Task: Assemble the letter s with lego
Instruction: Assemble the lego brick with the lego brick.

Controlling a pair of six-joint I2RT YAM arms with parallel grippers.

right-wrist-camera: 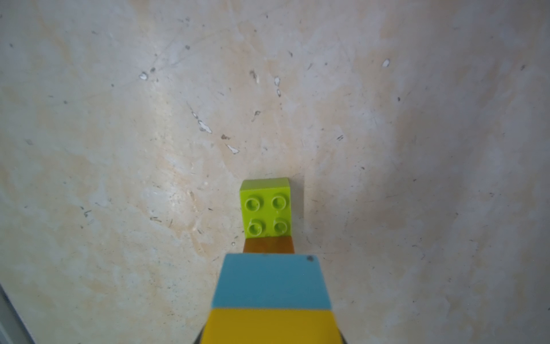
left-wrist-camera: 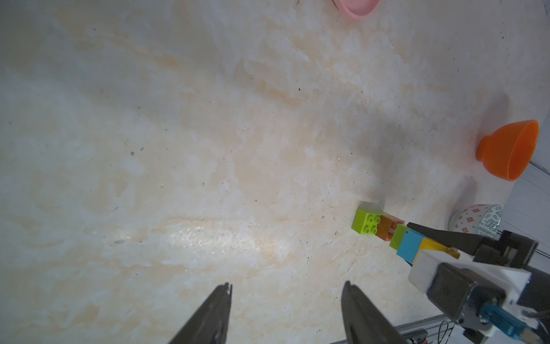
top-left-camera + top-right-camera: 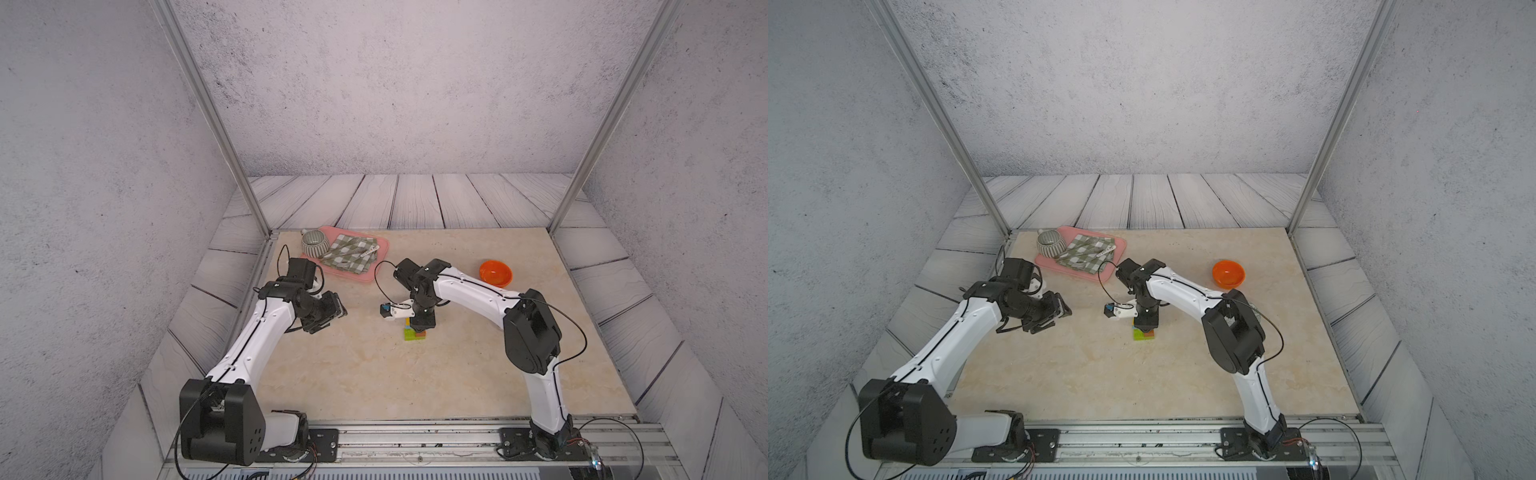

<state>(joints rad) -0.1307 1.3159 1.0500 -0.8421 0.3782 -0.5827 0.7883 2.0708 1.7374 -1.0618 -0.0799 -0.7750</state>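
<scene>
Lego stack (image 3: pixel 415 331) stood in the lower middle of the frame in both top views, just right of centre, on the beige marbled table (image 3: pixel 374 382). Its long lime-green brick (image 2: pixel 367 222) was at the bottom, resting on the table. On one end of that brick sat a brown brick (image 2: pixel 386 230), then a lime-green square (image 2: pixel 398 237), a blue brick (image 2: pixel 410 246) and a yellow brick (image 2: pixel 433 246) at the top. The other end of the long brick was bare, and four studs showed there in the right wrist view.

The right gripper (image 3: pixel 420 323) pointed down onto the stack from above. Its jaws were clenched on the upper part, at the yellow brick, and one black finger (image 2: pixel 446 238) lay along the side of the bricks. In the right wrist view the yellow brick filled the space between the jaws, with the blue one beyond it.

The left gripper (image 3: pixel 337 308) hung left of the stack and well apart from it. Its jaws were released, spread wide with nothing between them and only bare table showing through the gap.

An orange bowl (image 3: pixel 495 273) stood upright to the upper right of the stack. To the upper left lay a pink tray (image 3: pixel 357 277) bearing a striped cup (image 3: pixel 314 243) and a green checked cloth (image 3: pixel 349 254).
</scene>
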